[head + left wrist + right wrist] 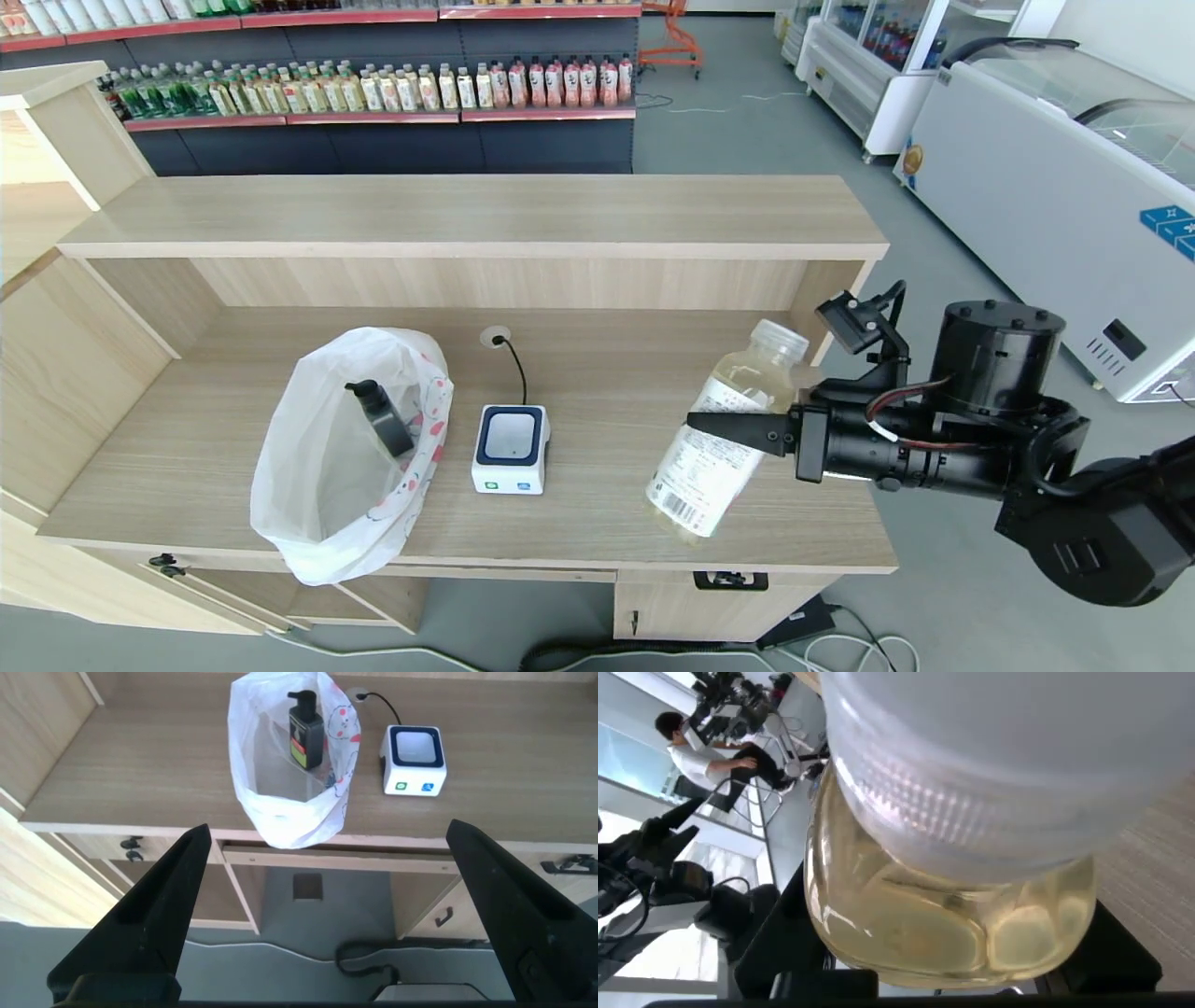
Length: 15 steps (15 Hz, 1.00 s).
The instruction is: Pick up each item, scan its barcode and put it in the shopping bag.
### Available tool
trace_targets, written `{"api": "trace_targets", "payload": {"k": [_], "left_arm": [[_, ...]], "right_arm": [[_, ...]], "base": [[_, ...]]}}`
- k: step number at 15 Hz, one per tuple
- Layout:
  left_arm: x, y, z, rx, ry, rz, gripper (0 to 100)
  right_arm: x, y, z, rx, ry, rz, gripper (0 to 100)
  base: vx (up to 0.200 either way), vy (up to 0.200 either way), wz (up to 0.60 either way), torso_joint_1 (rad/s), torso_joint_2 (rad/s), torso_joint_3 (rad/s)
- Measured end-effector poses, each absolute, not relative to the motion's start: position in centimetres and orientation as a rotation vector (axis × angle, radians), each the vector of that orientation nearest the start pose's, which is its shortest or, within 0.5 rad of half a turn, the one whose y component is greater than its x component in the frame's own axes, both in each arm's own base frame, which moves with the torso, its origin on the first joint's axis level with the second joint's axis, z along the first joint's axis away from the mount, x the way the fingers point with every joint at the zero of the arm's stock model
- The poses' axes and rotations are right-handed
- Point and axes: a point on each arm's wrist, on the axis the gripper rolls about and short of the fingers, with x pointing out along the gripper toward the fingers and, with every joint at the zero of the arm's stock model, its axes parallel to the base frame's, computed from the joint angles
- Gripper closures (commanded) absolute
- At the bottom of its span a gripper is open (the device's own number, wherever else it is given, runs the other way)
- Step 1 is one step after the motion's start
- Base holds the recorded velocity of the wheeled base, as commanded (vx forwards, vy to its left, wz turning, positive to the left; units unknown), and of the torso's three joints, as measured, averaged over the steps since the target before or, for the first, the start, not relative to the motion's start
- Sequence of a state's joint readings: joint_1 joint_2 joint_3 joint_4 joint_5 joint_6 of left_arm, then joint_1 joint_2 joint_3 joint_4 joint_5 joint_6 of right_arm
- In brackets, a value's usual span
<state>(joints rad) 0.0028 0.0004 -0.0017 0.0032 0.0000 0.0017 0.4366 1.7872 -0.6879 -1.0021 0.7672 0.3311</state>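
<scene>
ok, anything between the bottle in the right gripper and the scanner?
Nothing visible. The bottle, tilted in the right gripper, has only bare counter between it and the barcode scanner. The shopping bag stands on the scanner's other side.

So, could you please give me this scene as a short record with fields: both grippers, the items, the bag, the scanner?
right gripper: shut on the bottle, over the right part of the counter
bottle: tilted, pale liquid inside, barcode near its lower end, to the right of the scanner
left gripper: open, empty, in front of the counter
shopping bag: open, on the counter's left part, black pump bottle inside
scanner: on the counter, between bag and bottle
</scene>
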Motion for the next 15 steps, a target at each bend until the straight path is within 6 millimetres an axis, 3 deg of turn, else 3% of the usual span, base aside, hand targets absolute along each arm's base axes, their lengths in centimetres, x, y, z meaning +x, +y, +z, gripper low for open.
{"api": "trace_targets", "payload": {"k": [7,15], "left_arm": [[-2.3,0.0,7.6,0.002,0.002,0.003,0],[-2.3,0.0,7.6,0.002,0.002,0.003,0]], "right_arm": [[25.9,14.3,16.6,0.298,0.330,1.385,100],[25.8,14.9,16.1,0.294,0.348,1.418,100]], "base": [[0.000,0.000,0.00,0.000,0.00,0.000],[0.000,0.000,0.00,0.000,0.00,0.000]]}}
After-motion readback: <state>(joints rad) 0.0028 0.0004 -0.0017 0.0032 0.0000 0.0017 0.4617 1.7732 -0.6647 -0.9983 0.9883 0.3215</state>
